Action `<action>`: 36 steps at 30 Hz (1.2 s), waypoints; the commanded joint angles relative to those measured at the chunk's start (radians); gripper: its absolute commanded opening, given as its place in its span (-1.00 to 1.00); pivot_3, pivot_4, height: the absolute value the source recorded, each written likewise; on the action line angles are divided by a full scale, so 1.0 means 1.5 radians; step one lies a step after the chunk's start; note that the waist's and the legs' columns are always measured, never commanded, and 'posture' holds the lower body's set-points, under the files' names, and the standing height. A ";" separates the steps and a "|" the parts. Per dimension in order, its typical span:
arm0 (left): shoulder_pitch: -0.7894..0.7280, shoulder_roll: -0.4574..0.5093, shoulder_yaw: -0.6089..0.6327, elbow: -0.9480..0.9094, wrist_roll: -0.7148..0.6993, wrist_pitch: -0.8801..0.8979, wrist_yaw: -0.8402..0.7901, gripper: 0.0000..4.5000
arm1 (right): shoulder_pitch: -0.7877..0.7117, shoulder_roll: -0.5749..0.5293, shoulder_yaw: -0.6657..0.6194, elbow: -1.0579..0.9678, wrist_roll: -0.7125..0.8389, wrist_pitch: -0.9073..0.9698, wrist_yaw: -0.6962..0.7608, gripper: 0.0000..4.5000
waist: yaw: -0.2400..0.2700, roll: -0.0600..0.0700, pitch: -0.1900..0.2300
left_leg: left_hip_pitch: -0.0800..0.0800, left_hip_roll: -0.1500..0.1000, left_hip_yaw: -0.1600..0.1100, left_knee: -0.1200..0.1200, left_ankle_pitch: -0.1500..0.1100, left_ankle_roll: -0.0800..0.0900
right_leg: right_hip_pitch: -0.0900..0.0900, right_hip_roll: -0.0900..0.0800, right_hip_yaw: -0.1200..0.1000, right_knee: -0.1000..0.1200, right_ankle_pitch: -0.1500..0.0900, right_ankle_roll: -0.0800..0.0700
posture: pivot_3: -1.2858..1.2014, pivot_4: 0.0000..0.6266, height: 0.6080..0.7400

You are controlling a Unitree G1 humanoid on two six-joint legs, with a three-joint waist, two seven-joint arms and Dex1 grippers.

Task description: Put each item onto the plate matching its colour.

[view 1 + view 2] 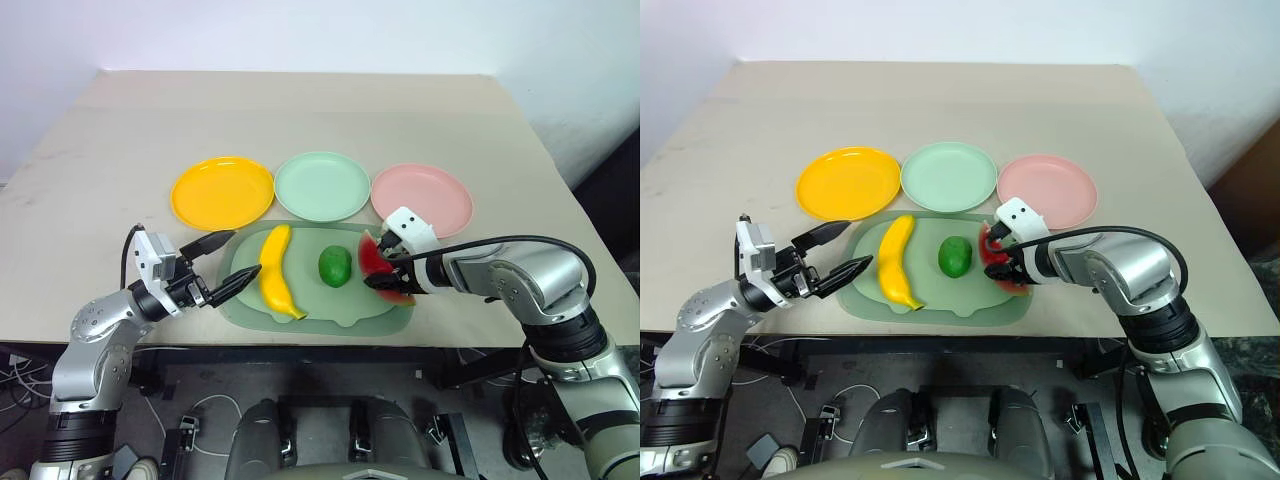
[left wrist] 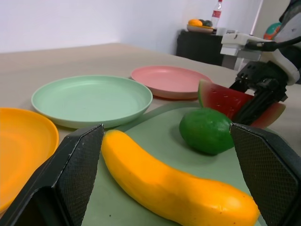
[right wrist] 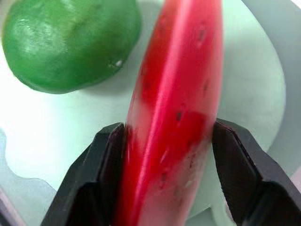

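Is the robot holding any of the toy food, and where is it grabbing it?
The right gripper pinches the watermelon wedge across its flat red sides. The left gripper holds nothing.

We see banana (image 1: 276, 272) lying flat, green fruit (image 1: 334, 266) beside it, watermelon wedge (image 1: 377, 262) on edge; yellow plate (image 1: 222, 192), mint plate (image 1: 322, 186), pink plate (image 1: 422, 198) empty behind.

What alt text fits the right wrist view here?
The right gripper is shut on the red watermelon wedge, one black finger on each face. It stands over the pale-green tray, with the round green fruit beside it.
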 commanded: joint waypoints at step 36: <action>0.095 0.009 0.051 -0.117 -0.023 -0.002 0.066 1.00 | -0.388 0.090 -0.084 0.829 -0.310 -0.539 0.149 0.99 | -0.018 0.003 0.002 | -0.001 0.000 0.003 -0.001 0.000 0.000 | -0.003 0.000 0.001 0.001 0.000 0.000 | 0.03 -0.52 0.32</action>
